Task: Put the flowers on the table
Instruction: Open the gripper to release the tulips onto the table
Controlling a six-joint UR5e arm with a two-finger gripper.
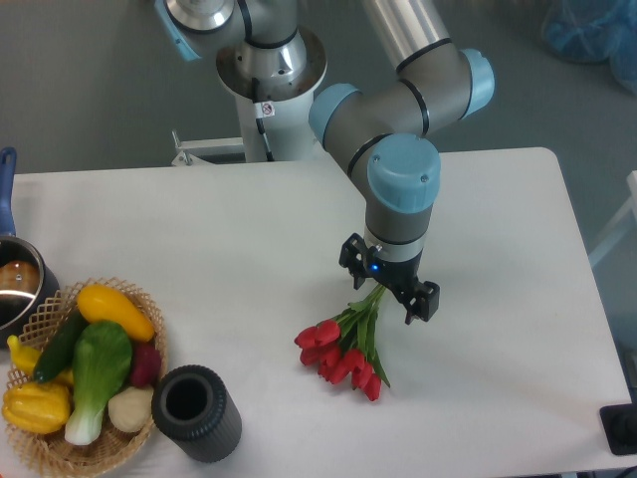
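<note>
The flowers [341,354], a small bunch of red tulips with green stems, lie on the white table [249,219] right of centre, heads pointing toward the front left. The stem ends run up under my gripper [387,282], which points straight down over them. Its two black fingers [424,300] stand wide apart on either side of the stems, so it looks open. The wrist hides the point where the stems pass between the fingers.
A black cylindrical vase [197,412] stands at the front left. Beside it is a wicker basket [50,309] of vegetables. A pot [15,284] with a blue handle sits at the left edge. The robot base [269,70] is at the back.
</note>
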